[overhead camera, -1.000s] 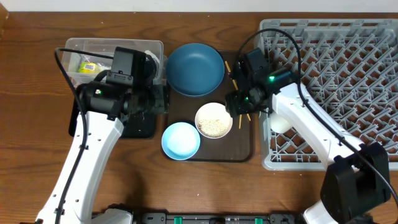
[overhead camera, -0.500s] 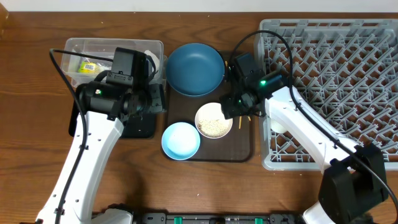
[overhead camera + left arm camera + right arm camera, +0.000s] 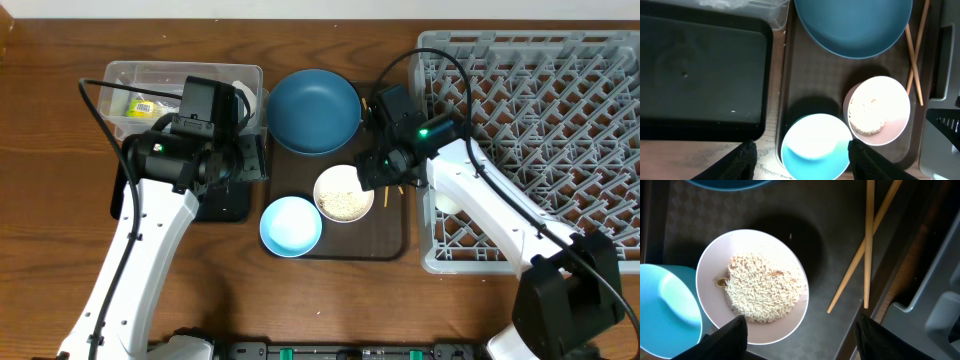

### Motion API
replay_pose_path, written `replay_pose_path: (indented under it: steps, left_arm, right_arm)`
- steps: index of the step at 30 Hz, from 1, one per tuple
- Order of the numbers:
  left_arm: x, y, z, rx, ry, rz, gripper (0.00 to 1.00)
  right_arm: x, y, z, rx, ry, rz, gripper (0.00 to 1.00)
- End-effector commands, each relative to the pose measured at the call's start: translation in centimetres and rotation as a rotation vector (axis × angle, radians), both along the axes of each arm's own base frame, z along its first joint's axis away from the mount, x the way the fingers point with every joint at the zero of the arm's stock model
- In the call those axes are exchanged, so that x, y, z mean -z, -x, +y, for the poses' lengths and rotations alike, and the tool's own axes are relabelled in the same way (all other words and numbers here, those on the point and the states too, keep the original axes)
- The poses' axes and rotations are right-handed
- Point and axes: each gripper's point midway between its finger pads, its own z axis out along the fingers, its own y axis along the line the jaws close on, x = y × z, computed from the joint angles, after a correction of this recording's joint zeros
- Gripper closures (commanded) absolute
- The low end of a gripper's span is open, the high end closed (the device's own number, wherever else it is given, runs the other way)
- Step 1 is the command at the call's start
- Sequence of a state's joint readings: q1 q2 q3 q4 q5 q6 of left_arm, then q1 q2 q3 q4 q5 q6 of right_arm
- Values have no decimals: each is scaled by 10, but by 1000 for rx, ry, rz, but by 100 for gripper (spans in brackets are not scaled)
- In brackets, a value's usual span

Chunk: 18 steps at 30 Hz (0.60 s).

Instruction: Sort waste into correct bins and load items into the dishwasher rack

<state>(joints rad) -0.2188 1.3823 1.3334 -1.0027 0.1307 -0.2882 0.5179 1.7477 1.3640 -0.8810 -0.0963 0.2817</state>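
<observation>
The white bowl (image 3: pixel 752 287), with a mound of rice-like crumbs (image 3: pixel 762 292) in it, is seen on the dark brown serving tray (image 3: pixel 388 238). It lies just beside the light blue bowl (image 3: pixel 291 225), which is cut off at the left edge of the right wrist view. The dark blue plate-bowl (image 3: pixel 314 110) is set at the tray's far end, and its rim is cropped in both wrist views. Two wooden chopsticks (image 3: pixel 867 245) lie crossed on the tray to the right of the white bowl. From overhead they are largely covered by the right gripper (image 3: pixel 380 172), so only a short stretch can be made out. That gripper is held above the white bowl's right side, its fingers (image 3: pixel 730 337) spread wide with nothing between them. The left gripper (image 3: pixel 805 162) is likewise spread and empty, near the right edge of the black tray (image 3: pixel 700 75). Only its dark fingertips are shown at the bottom of its own view.

From overhead the black tray is mostly hidden by the left arm. In the clear tub (image 3: pixel 150 72) a yellow-green wrapper (image 3: pixel 140 104) is seen, but its print is too small to be read. A small white object (image 3: pixel 447 198) is glimpsed at the near left corner of the grey rack (image 3: pixel 560 90), half covered by the right arm. Whether it is a cup cannot be told.
</observation>
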Motion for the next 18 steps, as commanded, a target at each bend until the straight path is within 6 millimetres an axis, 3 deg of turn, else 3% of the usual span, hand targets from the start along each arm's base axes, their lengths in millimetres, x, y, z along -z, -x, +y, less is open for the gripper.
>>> replay_pose_path:
  steps: [1,18]
  left_arm:
    - [-5,-3,1,-5,-7,-13,38]
    - [-5,-3,1,-5,-7,-12,29]
  right_arm:
    - [4,2,0,9,11,8,32]
    - [4,5,1,0,4,24,32]
